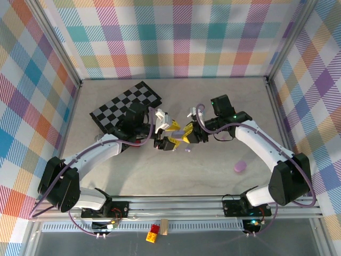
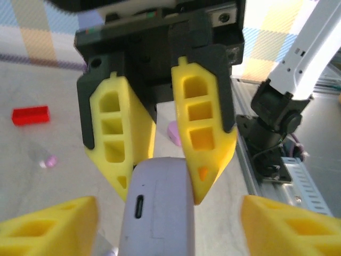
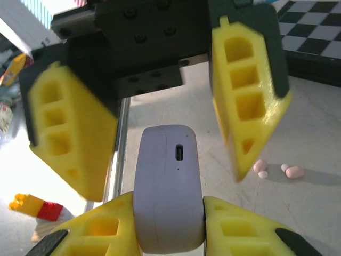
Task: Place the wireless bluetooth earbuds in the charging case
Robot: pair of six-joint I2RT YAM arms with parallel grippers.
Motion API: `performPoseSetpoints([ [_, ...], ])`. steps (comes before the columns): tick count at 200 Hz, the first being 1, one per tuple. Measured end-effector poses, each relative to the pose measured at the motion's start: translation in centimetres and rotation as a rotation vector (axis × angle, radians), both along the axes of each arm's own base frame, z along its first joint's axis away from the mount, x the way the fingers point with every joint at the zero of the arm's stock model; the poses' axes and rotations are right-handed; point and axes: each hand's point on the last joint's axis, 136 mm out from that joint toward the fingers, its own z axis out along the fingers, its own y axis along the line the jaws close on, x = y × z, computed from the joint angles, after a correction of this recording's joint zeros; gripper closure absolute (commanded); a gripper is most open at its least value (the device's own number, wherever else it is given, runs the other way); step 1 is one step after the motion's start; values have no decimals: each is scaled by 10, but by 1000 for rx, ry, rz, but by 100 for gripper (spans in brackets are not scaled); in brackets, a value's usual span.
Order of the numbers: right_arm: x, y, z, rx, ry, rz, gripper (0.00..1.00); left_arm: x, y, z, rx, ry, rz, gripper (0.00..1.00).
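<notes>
The right gripper (image 3: 168,204) is clamped on a lavender charging case (image 3: 166,160); its two yellow fingers (image 2: 205,133) press against opposite sides of the case at one end. The case lid looks closed, and the side with the small charging port faces the cameras. The left gripper (image 2: 169,207) stands wide, its fingers (image 3: 249,101) spread either side of the same case with clear gaps and touching nothing. The case therefore lies between both pairs of jaws, and only the right pair holds it.

No earbud is between the jaws. Small pink earbuds (image 3: 292,172) lie on the table (image 1: 176,176) outside the left gripper's jaws, just past one fingertip in the right wrist view. A tiny purple earbud (image 2: 49,160) rests on the table well outside the right gripper's jaws, near a red block (image 2: 30,114). A purple oval case (image 1: 240,167) sits well apart from both grippers, beside the right arm
</notes>
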Motion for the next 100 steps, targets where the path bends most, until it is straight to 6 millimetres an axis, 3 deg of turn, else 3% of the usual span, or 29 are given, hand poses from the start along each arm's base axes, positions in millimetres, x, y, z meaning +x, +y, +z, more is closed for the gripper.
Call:
performPoseSetpoints([
  [21,17,-12,6,44,72,-77,86,5,3,3,-38,-60,51,0],
  [50,30,-24,6,79,205,-161,84,13,7,5,-95,-164,124,0],
  [100,21,-21,20,142,508,-159,88,36,22,18,-193,-323,229,0],
])
